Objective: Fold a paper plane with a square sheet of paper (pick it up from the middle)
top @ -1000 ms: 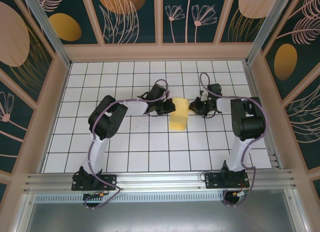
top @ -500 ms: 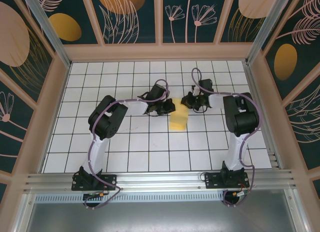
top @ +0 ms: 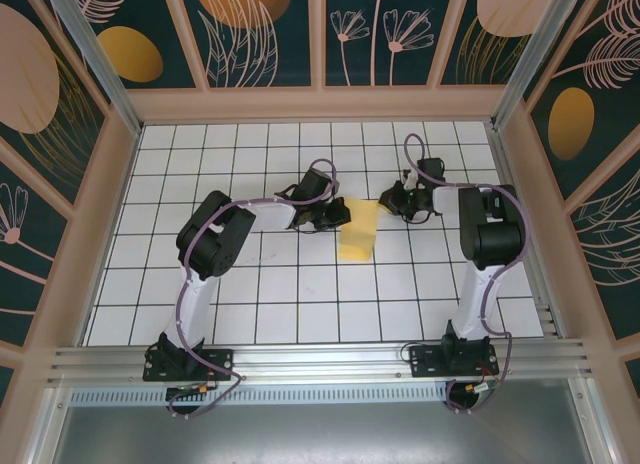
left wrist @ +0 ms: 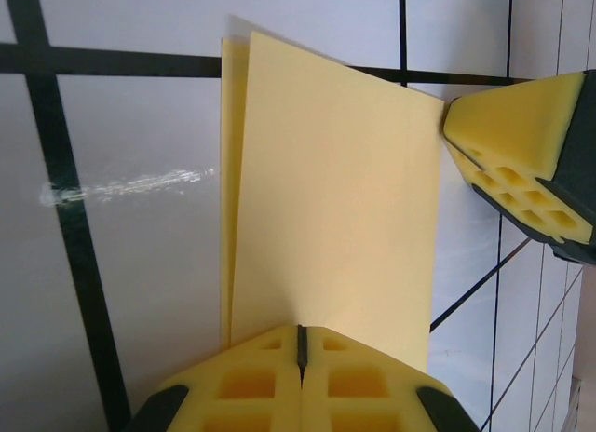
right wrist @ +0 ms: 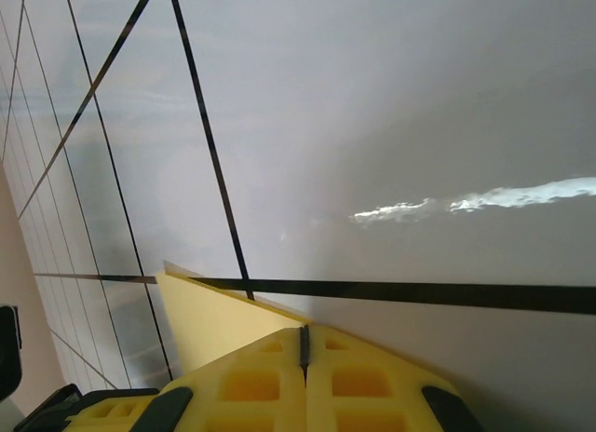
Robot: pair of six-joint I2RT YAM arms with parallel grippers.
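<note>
Two arms meet mid-table in top view: left gripper [top: 338, 217] sits at left edge of square sheet of paper [top: 358, 236], right gripper [top: 386, 200] at its far right corner. Sheet lies folded to a narrow strip on gridded table [top: 250, 284]. Open tiles all round, side walls [top: 120, 184] well apart.

Left wrist: fingers clenched, pads [left wrist: 242, 385] meeting on a closed seam at sheet's [left wrist: 326, 190] near edge; cannot tell if paper is nipped betw them. 2 layers show along sheet's left edge. Right gripper's pad [left wrist: 517, 134] touches opp corner.

Right wrist: fingers clenched likewise, seam closed, sheet [right wrist: 209, 316] just beside & partly under pads [right wrist: 363, 385]. Bare tiles ahead, glare streak [right wrist: 466, 201] on surface
</note>
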